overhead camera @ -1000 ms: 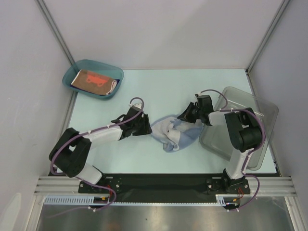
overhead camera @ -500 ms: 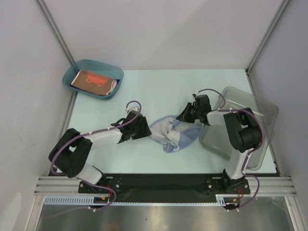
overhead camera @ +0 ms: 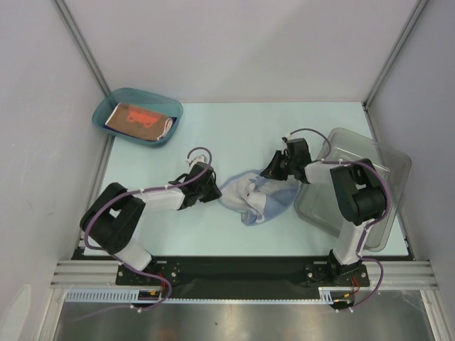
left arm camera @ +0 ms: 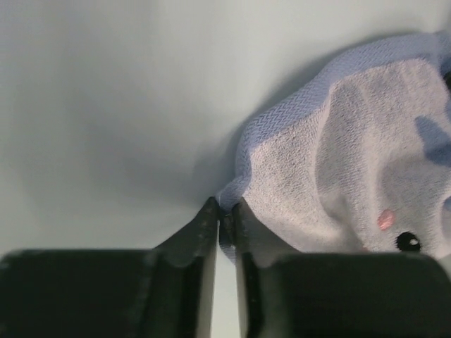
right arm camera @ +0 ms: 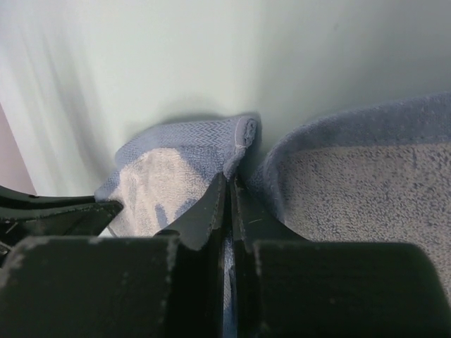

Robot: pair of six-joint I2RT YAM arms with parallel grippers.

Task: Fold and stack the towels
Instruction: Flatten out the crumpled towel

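A crumpled light-blue towel (overhead camera: 253, 197) with a pale printed side lies mid-table. My left gripper (overhead camera: 216, 190) is at its left edge; in the left wrist view the jaws (left arm camera: 225, 210) are shut on a fold of the towel (left arm camera: 352, 155). My right gripper (overhead camera: 273, 170) is at the towel's far right corner. In the right wrist view its jaws (right arm camera: 230, 180) are shut on the hem of the towel (right arm camera: 169, 165), with cloth showing between the fingers. A folded brown-red towel (overhead camera: 139, 118) lies in the teal tray (overhead camera: 170, 108) at the back left.
A clear plastic bin (overhead camera: 370, 177) stands at the right edge, close behind the right arm. Grey walls enclose the table on three sides. The arm bases sit on a black rail (overhead camera: 234, 268) at the near edge.
My left gripper has stayed at the towel's left edge and closed on it. The right gripper has stayed shut on its corner, shifting only slightly.
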